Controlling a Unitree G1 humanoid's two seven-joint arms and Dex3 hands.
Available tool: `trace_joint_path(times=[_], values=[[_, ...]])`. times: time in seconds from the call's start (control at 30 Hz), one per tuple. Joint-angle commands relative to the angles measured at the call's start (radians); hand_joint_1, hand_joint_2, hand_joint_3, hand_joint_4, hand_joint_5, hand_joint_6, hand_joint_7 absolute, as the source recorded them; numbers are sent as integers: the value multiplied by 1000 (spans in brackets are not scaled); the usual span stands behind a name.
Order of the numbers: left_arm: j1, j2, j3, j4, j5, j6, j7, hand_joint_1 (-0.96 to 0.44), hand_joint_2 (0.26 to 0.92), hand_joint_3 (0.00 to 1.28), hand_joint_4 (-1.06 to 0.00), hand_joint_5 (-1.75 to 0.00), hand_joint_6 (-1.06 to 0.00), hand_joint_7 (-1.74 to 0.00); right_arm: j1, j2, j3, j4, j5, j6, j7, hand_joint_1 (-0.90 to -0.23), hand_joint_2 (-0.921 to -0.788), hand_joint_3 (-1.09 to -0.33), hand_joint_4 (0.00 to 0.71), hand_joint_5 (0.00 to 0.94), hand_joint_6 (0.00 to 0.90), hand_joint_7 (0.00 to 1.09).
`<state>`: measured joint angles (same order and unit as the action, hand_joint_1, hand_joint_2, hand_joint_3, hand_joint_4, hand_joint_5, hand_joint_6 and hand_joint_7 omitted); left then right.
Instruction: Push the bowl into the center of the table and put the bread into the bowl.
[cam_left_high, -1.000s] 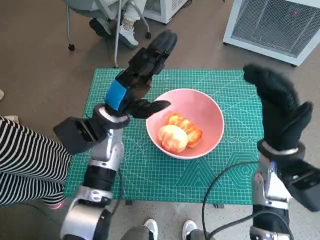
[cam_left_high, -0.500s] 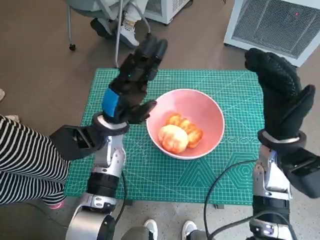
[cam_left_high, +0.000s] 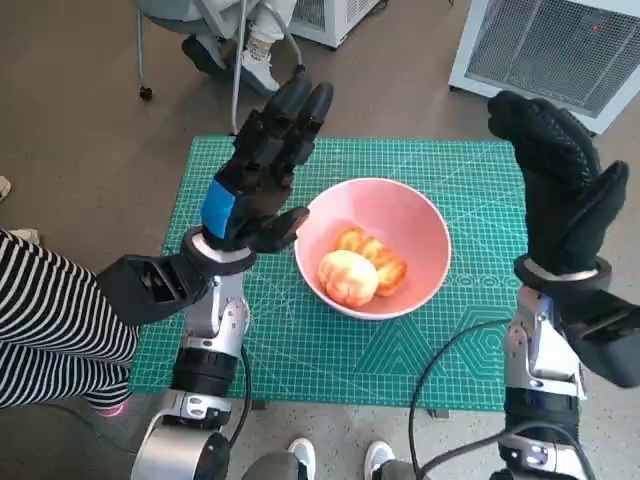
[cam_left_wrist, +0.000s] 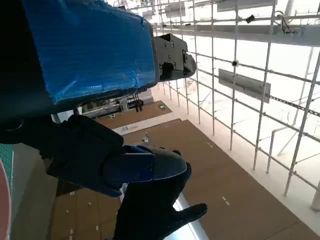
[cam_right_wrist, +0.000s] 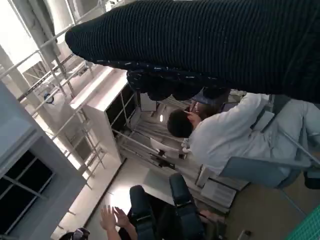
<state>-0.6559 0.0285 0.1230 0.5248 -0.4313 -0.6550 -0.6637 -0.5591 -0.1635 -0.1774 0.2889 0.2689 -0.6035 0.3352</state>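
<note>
- Bread (cam_left_high: 360, 266) lies inside our pink bowl (cam_left_high: 418, 222) near the middle of the green mat (cam_left_high: 300, 345).
- Our left hand (cam_left_high: 258, 173) is raised beside the bowl's rim, fingers spread, holding nothing.
- Our right hand (cam_left_high: 558, 188) is raised apart from the bowl, fingers extended, empty.

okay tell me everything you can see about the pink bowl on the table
The pink bowl is round, deep and smooth, with a matte plastic or ceramic look and a plain rim. It stands upright on the green cutting mat, roughly at the mat's middle. Inside lie pieces of golden-orange bread, resting on the bottom toward the near-left wall. The left hand hangs raised above its left edge, open, apparently not touching it. The right hand is lifted off to the right, clear of the bowl.
</note>
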Motion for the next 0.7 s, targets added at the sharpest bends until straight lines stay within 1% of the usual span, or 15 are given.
trace_joint_path(times=[0.03,0.47,0.7], values=[[0,-10,11,8,0,-32,-5,-624,921,430,-9,-1,1,-355,7,-5,6,-7,-16,22,-11,-663,-921,-721,142,5,42,454],[-17,-13,41,52,-23,-42,-25,-590,921,421,-14,-3,1,-328,-4,-3,8,6,-18,18,-8,-660,-921,-721,144,4,62,453],[-19,-18,50,55,-24,-35,-22,-585,921,410,-23,-7,1,-342,-9,-4,10,6,-11,23,-4,-662,-921,-721,144,4,71,450]])
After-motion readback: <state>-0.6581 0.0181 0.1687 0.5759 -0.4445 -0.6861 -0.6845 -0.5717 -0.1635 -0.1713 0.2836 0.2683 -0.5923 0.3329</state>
